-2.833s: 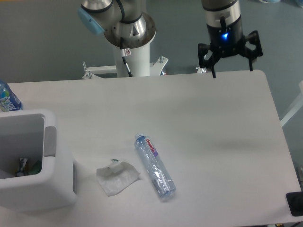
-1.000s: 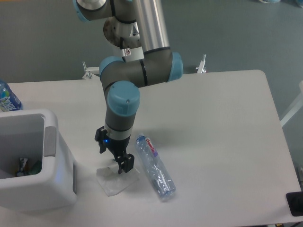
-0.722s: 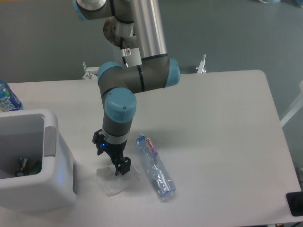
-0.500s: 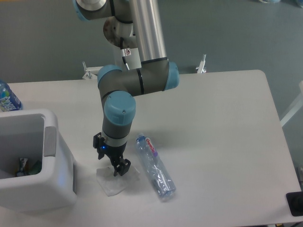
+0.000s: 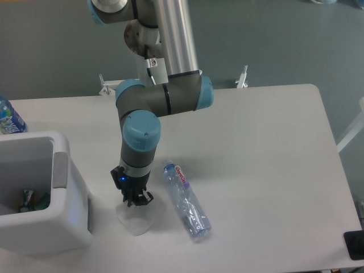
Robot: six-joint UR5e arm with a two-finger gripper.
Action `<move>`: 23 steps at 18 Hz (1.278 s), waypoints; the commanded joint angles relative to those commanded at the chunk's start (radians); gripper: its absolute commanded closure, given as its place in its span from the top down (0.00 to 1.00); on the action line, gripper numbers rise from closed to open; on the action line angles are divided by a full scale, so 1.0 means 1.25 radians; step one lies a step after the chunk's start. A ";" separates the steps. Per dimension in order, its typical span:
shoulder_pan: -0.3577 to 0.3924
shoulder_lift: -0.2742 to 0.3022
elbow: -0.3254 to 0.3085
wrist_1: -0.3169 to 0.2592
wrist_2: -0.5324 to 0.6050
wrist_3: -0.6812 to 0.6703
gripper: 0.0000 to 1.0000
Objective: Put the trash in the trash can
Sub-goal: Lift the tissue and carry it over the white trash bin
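Observation:
The crumpled white tissue [image 5: 137,221] lies on the table in front of the trash can's right wall. My gripper [image 5: 136,201] points straight down onto the tissue's top, its fingers drawn close together and pinching the paper, which looks bunched up under them. A slim clear bottle [image 5: 186,200] with a red-purple label and pale blue cap lies on its side just right of the gripper, not touched. The white trash can [image 5: 63,226] stands at the left edge, with some scraps inside.
A bottle with a blue label [image 5: 8,118] stands behind the trash can at the far left. The arm's base column [image 5: 170,34] rises at the table's back edge. A black object [image 5: 354,244] sits at the front right corner.
The arm swung in from the back right, came down over the tissue, and its fingers have closed in on the paper. The tissue's right flap has pulled inward.

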 joint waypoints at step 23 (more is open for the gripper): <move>-0.011 0.253 0.222 -0.001 -0.107 -0.686 0.00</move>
